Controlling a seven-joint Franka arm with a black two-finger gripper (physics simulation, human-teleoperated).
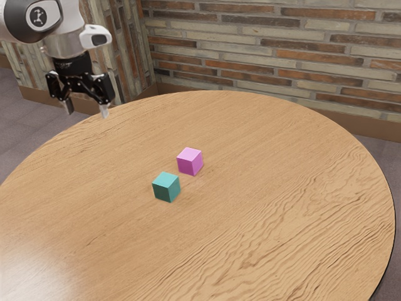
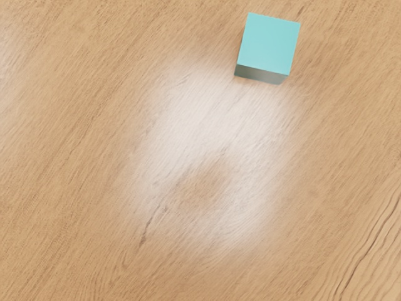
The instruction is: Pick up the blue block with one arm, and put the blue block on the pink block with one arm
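The blue block (image 1: 166,187) is sitting on the desk (image 1: 282,219) just beside the pink block (image 1: 190,161), while the hand (image 1: 86,110) is hovering well apart, opened wide and grasping nothing.

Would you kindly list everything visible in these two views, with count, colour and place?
blue block: one, teal-blue, near the table's middle, on the wood.
pink block: one, pink, just beyond the blue block, apart from it.
table: one, light wood, round.
brick wall: one, red-brown, behind the table.
arm: one, white-grey, exterior view's upper left.
gripper: one, black, open and empty, raised far from both blocks.
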